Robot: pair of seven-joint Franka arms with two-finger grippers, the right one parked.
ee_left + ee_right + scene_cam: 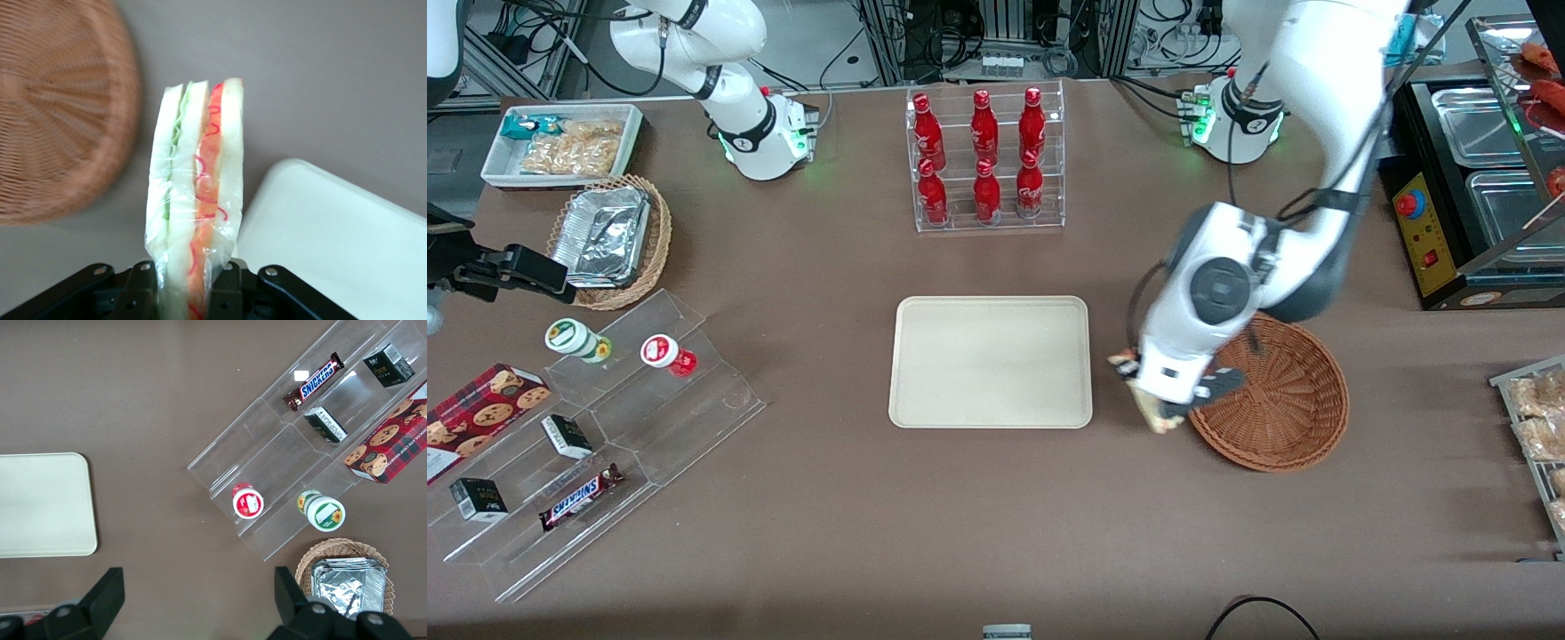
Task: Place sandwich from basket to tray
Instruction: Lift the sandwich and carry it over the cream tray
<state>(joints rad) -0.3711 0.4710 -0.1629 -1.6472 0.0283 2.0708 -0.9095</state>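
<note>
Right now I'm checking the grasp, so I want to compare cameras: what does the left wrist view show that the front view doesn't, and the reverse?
Only the left wrist view shows the grip: the gripper is shut on the wrapped sandwich, whose green and red filling layers show on its edge.

Only the front view shows the layout: the whole tray is bare, the soda bottle rack stands farther from the camera, and the sandwich hangs between basket and tray.

Both show the sandwich out of the basket, not yet over the tray.
</note>
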